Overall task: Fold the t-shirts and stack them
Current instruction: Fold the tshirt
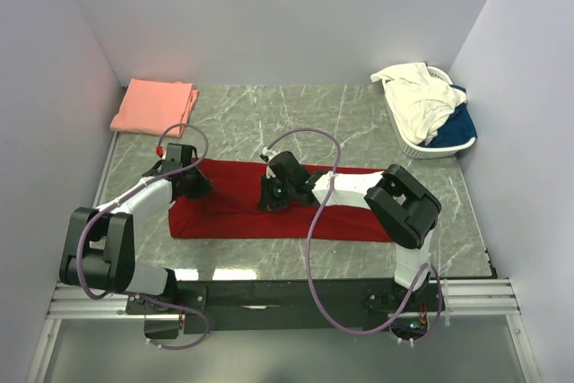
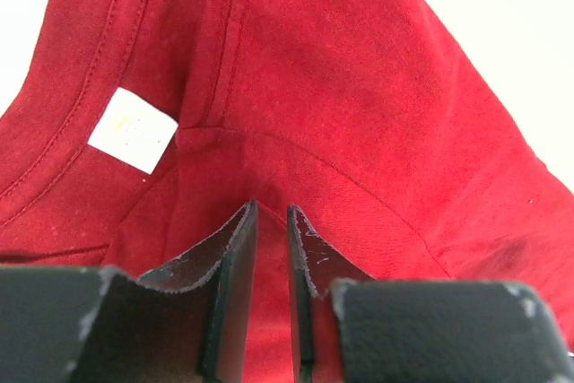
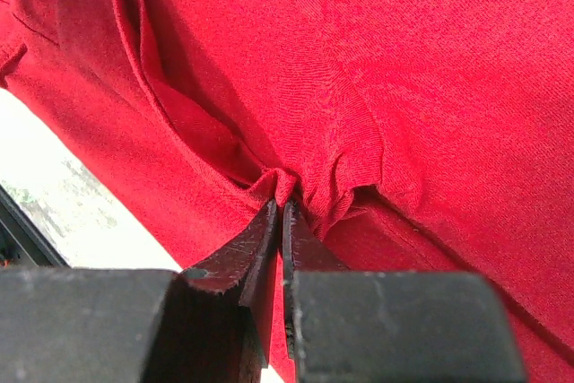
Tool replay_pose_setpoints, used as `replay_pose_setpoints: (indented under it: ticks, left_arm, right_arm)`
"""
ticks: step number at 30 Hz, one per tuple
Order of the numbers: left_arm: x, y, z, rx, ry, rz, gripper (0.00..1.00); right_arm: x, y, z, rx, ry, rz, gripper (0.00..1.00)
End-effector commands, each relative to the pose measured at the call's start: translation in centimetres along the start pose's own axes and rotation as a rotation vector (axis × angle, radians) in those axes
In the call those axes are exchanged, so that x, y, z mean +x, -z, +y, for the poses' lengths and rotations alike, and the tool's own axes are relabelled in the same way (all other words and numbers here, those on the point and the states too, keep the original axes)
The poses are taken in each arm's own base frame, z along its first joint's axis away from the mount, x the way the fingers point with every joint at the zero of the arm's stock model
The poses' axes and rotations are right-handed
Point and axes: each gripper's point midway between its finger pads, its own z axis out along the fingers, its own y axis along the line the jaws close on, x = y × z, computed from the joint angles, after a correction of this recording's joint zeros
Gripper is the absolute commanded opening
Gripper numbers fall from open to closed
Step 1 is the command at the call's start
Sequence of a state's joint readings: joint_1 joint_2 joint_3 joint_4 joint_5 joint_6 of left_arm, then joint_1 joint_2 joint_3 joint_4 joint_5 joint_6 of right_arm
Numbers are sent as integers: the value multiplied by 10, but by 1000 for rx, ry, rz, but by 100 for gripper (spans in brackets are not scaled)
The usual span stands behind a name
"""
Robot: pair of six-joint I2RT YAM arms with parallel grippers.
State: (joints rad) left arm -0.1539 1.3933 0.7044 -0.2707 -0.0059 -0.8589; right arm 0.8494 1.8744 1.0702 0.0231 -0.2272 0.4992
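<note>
The deep red t-shirt [image 1: 242, 213] lies as a long folded strip across the marble table. My left gripper [image 1: 190, 184] is down at its left end. In the left wrist view its jaws [image 2: 272, 213] stand narrowly apart with red cloth [image 2: 359, 87] filling the gap, close to the white neck label [image 2: 132, 129]. My right gripper [image 1: 272, 196] is at the strip's middle. In the right wrist view it [image 3: 282, 208] is shut on a puckered pinch of the red cloth [image 3: 404, 60]. A folded salmon pink t-shirt [image 1: 154, 105] lies at the back left.
A white slatted basket [image 1: 429, 152] stands at the back right and holds a cream-white t-shirt [image 1: 414, 96] and a blue one [image 1: 454, 125]. White walls close in the table on three sides. The arm bases sit at the near edge.
</note>
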Motion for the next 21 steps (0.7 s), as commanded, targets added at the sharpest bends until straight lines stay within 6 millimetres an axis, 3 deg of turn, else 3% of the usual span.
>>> replay_pose_setpoints:
  ticks: [1, 12, 16, 21]
  left_arm:
    - [-10, -3, -8, 32, 2, -39, 25]
    - [10, -1, 5, 43, -3, -4, 15]
    - [12, 8, 0, 87, -9, -9, 8]
    - [15, 15, -7, 139, -30, 7, 1]
  right_arm:
    - [0, -1, -4, 14, 20, -17, 9]
    - [-14, 11, 2, 18, 3, -65, 11]
    - [-17, 17, 0, 21, -5, -83, 11]
    - [-21, 20, 3, 8, -15, -93, 20]
